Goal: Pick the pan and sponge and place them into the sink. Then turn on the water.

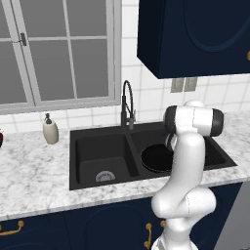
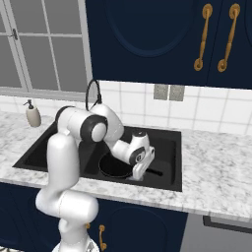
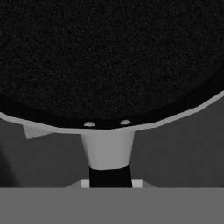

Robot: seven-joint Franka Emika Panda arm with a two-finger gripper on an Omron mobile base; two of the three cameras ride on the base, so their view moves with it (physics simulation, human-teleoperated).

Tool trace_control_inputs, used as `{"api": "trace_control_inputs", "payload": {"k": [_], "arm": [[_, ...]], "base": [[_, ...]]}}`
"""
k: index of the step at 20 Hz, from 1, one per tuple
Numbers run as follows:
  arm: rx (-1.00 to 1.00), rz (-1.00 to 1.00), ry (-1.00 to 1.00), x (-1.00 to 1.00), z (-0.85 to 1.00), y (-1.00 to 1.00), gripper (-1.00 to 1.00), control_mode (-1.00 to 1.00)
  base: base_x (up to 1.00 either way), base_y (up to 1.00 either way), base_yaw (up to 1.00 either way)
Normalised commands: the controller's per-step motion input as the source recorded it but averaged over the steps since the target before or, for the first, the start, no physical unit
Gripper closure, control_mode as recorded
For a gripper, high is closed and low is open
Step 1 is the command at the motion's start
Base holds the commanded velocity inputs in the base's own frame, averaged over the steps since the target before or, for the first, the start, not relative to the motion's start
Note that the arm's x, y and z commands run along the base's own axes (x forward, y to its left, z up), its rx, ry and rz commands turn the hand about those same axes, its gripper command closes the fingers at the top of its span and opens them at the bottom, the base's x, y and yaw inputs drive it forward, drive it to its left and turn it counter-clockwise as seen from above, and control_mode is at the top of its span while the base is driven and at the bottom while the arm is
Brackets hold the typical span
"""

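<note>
The black pan point(image 1: 155, 157) lies in the right basin of the black double sink point(image 1: 97, 151), partly behind my arm. From the right base view, the pan point(image 2: 114, 166) sits low in the sink point(image 2: 167, 142), and my gripper point(image 2: 140, 175) reaches down at its near right edge, shut on the pan's handle. Up close, the pan point(image 3: 109, 57) has a dark rough surface, and its black handle, pale at its base, runs straight back toward my hand. A corner of the sponge shows under the pan's rim. No water shows under the faucet point(image 1: 128, 105).
A beige soap dispenser point(image 1: 50, 130) stands on the marble counter left of the sink. The black arched faucet point(image 2: 92, 93) rises behind the divider. Dark blue wall cabinets point(image 1: 195, 34) hang above the right basin. A window sits behind the left counter.
</note>
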Motion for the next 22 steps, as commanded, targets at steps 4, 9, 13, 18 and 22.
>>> {"api": "trace_control_inputs", "payload": {"k": [4, 9, 13, 18, 22], "arm": [[0.03, 0.04, 0.0, 0.26, -0.39, 0.0, 1.0, -1.0], [0.0, 0.02, 0.0, 0.24, -0.44, 0.0, 1.0, -1.0], [0.0, 0.0, 0.0, 0.2, -0.4, 0.0, 1.0, -1.0], [0.0, 0.0, 0.0, 0.19, -0.41, 0.0, 1.0, -1.0], [0.0, 0.0, 0.0, 0.16, -0.39, 0.0, 1.0, -1.0]], "base": [[0.0, 0.0, 0.0], [0.0, 0.0, 0.0], [0.0, 0.0, 0.0], [0.0, 0.0, 0.0], [0.0, 0.0, 0.0]]}}
